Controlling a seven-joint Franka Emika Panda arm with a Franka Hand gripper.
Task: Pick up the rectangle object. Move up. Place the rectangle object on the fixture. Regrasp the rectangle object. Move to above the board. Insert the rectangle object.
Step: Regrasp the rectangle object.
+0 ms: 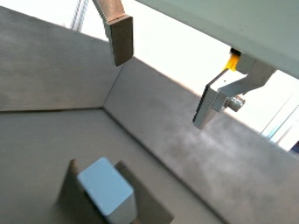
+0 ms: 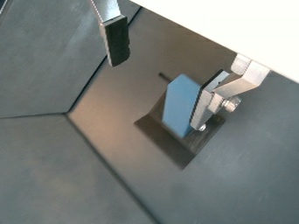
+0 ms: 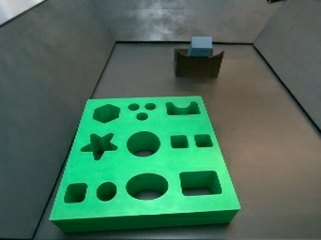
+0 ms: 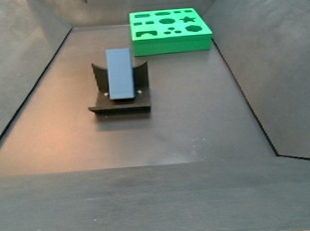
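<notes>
The gripper (image 2: 158,74) is hanging with its jaws spread wide, holding nothing, above the rectangle object (image 2: 181,105). That block is standing upright in the fixture (image 4: 119,94) near the floor's far edge in a side view, apart from the board (image 3: 146,160). The arm is staying almost wholly out of both side views.

A dark grey matte floor (image 4: 186,125) lies between slanted dark grey side walls (image 3: 291,47) rising from its edges; a matching back wall (image 3: 163,19) closes the far edge
</notes>
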